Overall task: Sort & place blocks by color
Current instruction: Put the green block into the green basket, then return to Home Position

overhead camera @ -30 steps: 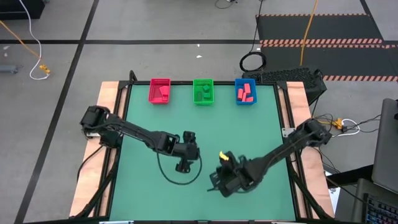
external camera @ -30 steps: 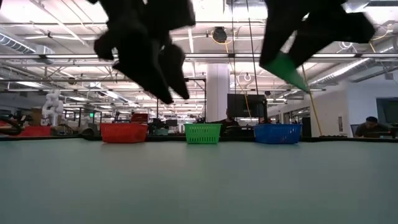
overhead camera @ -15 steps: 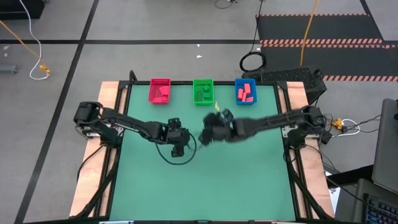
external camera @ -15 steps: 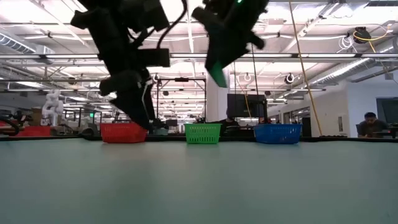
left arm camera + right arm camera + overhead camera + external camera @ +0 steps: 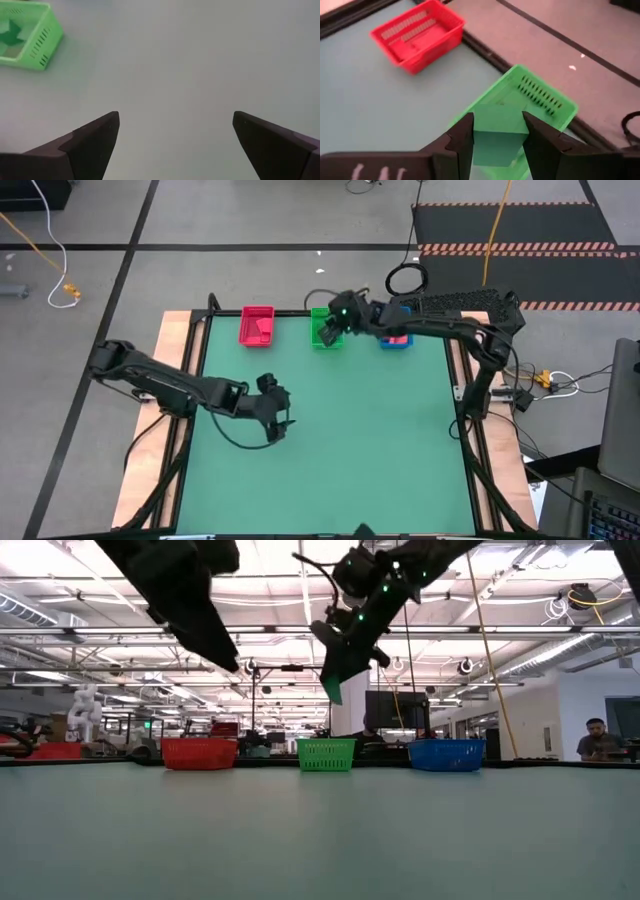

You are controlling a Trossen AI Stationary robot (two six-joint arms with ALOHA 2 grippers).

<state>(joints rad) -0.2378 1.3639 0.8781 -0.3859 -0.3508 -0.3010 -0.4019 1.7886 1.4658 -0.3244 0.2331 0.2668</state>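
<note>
In the high view the right gripper (image 5: 334, 325) sits at the upper centre of the frame, directly over the green bin (image 5: 326, 328) at the far edge of the green table (image 5: 400, 440), with its arm stretching in from the upper right. The right wrist view shows its two dark fingers (image 5: 462, 137) clamped on a green block (image 5: 499, 132), one on each side, and the green bin (image 5: 540, 97) lies just behind and below the block, with the red bin (image 5: 417, 35) off at the upper left of that frame. In the low view the same green block (image 5: 333, 690) hangs in the upper middle of the picture, above the green bin (image 5: 326, 754) and clear of its rim. The left gripper (image 5: 281, 412) hovers over the mat left of centre in the high view, well apart from all three bins; the left wrist view shows its fingers (image 5: 95, 140) spread wide with only bare mat between them. Red blocks (image 5: 262, 328) lie inside the red bin (image 5: 257, 311) at upper left of centre, and more red blocks (image 5: 398, 339) show in the blue bin (image 5: 383, 335), partly hidden under the right arm
</note>
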